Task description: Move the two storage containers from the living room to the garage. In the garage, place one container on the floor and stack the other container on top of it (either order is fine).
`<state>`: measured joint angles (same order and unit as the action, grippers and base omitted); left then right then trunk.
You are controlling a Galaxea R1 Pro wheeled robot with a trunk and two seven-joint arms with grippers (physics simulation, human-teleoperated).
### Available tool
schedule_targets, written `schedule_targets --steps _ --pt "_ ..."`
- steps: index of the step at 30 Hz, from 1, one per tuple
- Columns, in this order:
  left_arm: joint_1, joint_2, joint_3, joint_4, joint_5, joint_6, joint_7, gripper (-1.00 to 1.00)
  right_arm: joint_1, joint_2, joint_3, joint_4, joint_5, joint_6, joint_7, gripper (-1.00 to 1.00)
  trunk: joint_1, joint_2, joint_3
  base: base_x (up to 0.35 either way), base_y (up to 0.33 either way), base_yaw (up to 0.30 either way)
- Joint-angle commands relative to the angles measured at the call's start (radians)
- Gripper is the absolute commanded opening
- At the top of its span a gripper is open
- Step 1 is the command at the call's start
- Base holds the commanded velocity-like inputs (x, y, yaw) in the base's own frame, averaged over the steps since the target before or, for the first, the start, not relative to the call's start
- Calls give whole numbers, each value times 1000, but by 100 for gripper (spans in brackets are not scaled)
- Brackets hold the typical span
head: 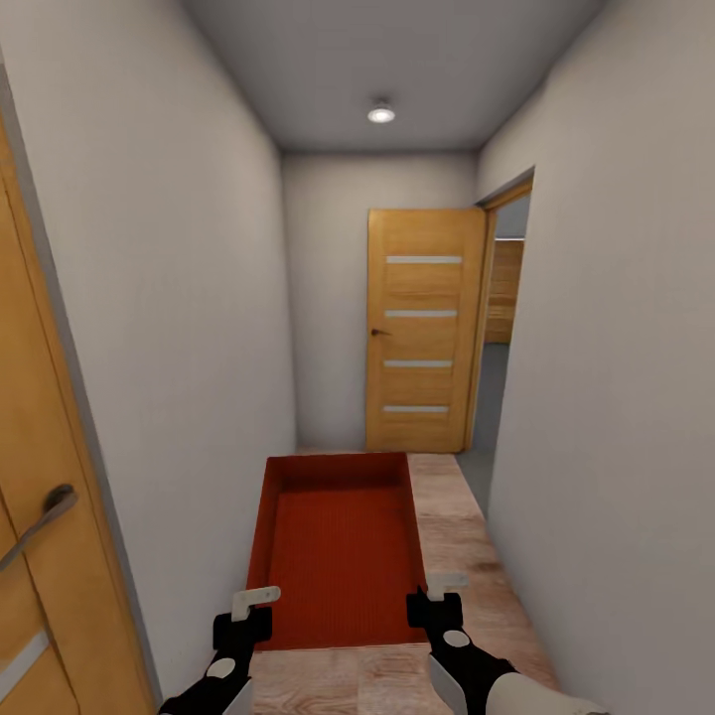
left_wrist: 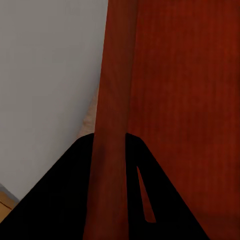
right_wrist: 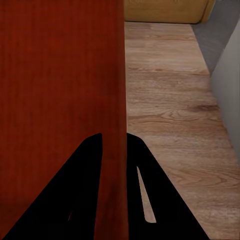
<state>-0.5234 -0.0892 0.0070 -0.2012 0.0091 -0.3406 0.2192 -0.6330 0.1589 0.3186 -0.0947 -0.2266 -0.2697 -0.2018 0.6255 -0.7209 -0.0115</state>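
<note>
Narrow hallway, light wood plank floor (head: 467, 556), plain pale walls either side, grey ceiling with one round ceiling light (head: 380, 113). Item carried: one orange-red storage container (head: 338, 541), open-topped, empty, held level and lengthwise ahead of the robot, above the planks, its left wall close beside the left hallway wall (head: 189, 328). Left gripper (head: 250, 608) closed on the container's left wall near the near corner; in the left wrist view the dark fingers (left_wrist: 60, 200) sit to either side of that wall (left_wrist: 112, 125), clamping it. Right gripper (head: 437, 594) closed likewise on the right wall near its near corner; the right wrist view shows fingers (right_wrist: 160, 200) astride the wall (right_wrist: 112, 125), planks beyond. Surroundings: a wooden door (head: 425, 328) with four pale horizontal strips stands swung open at the hallway's far end, beside a doorway (head: 501, 338) on the right; through it, a grey floor strip and more wood panelling, detail too small to make out. A second wooden door (head: 35, 536) with lever handle at the left edge, cut off by the frame. The container's underside and near wall are hidden from view.
</note>
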Motion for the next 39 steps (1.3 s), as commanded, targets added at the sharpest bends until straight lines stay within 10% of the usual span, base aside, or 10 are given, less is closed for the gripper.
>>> schedule_targets --steps 1,39 --pt "-1 -1 25 0 -12 2 -1 -100 -1 1 -21 -2 4 1 7 -100 1 -1 -1 322 0 0" --pt "-1 -1 25 2 -11 5 -1 -100 -1 1 -21 -2 4 1 7 -100 1 -1 -1 318 -83 0"
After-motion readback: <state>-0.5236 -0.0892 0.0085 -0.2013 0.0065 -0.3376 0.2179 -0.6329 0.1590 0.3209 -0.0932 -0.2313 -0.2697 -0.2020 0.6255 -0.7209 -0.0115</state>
